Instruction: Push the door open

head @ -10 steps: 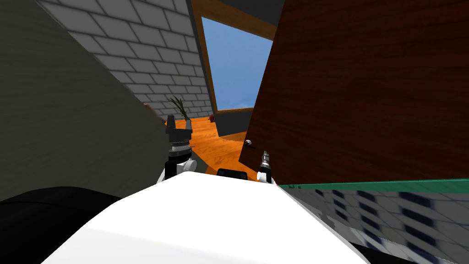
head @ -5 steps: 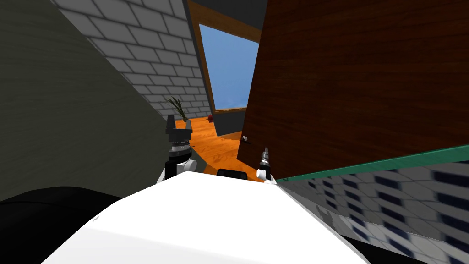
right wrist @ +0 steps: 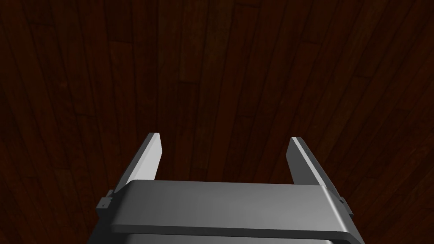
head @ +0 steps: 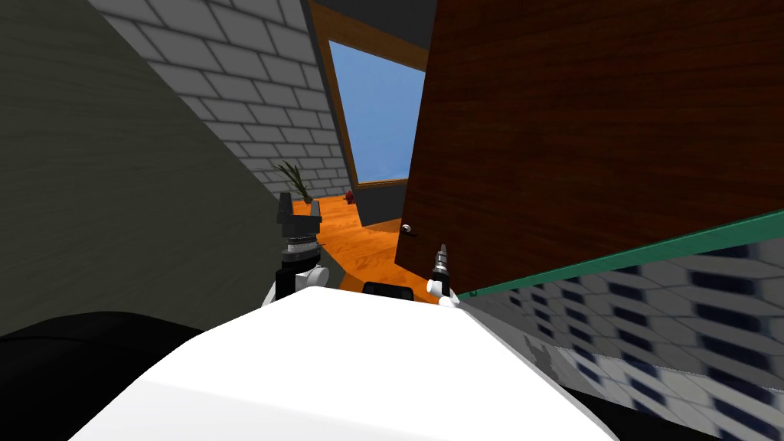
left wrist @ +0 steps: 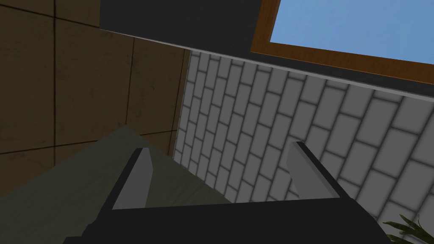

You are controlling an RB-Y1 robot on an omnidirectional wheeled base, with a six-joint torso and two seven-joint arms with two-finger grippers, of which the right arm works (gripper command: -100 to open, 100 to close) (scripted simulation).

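A dark brown wooden door (head: pixel 582 130) stands to my right in the head view. Its small round knob (head: pixel 406 229) is near its free edge, and the doorway gap lies left of that edge. My right gripper (head: pixel 441 254) is just below and right of the knob, close against the door's face. In the right wrist view the door (right wrist: pixel 220 63) is close ahead, and the right gripper (right wrist: pixel 226 143) stands open with nothing between its fingers. My left gripper (head: pixel 298 208) is raised in the gap, open and empty, and in its own view the left gripper (left wrist: pixel 220 149) faces a brick wall.
A dark olive wall (head: pixel 115 191) closes in on the left, with a grey brick wall (head: pixel 245 99) behind it. Orange wood floor (head: pixel 360 245) runs through the gap to a wood-framed blue window (head: pixel 379 115), a plant (head: pixel 295 180) and a small red thing (head: pixel 350 197). A green-edged tiled surface (head: pixel 651 306) lies low on the right.
The whole head picture has shifted, so I have moved. The door's free edge and knob sit a little further left and higher, and the green edge slants more steeply. My left arm keeps its pose; the right gripper is a little higher.
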